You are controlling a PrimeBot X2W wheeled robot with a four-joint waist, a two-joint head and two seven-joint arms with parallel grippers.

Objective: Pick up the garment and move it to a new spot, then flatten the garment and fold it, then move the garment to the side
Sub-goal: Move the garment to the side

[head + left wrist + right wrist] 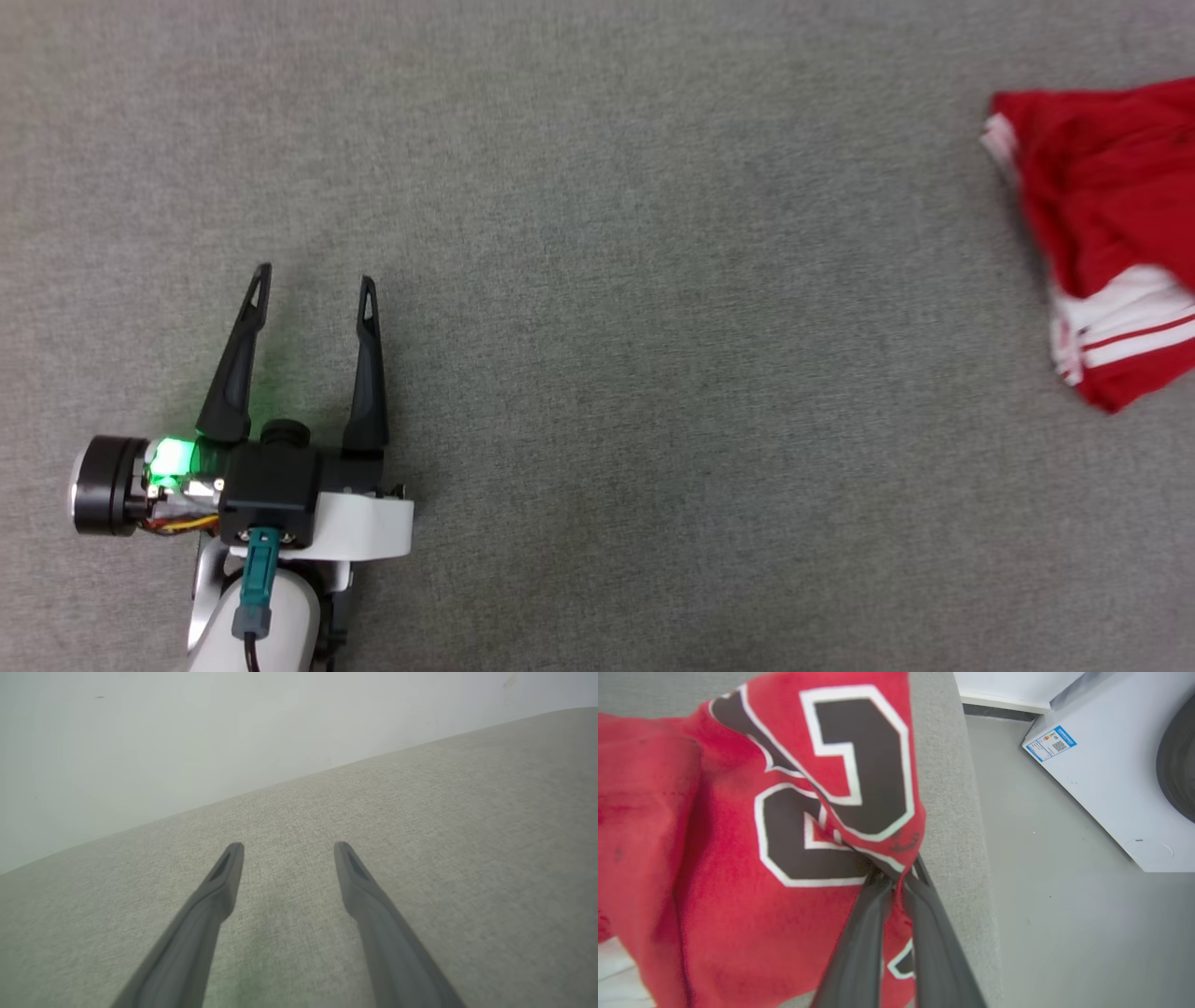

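A red garment [1102,205] with white striped trim lay bunched at the far right side of a grey fabric-covered counter [653,327], its outline slightly blurred in the head view and its right part cut off by the picture's border. Well across the counter from it, over the near left part, the left gripper [316,275] hovered with its jaws spread wide and nothing between them, a green light [170,459] glowing at its base. The left wrist view showed the same gripper [288,846] above bare counter [420,812], both dark fingers apart and pointing toward the counter's far edge, where a pale wall [187,742] rose behind it. At the counter's right edge [943,788], the right gripper [896,877] had its jaws pinched together on a fold of the garment [714,858], the cloth gathered into a tight point where the fingertips met. Black lettering [859,765] outlined in white ran across the red fabric just above that pinch, creased by the folds and not legible as a whole. Beyond the counter's right edge lay a grey floor [1041,928], and on it stood a white appliance [1101,788] bearing a small blue-bordered label [1050,743] near its corner.
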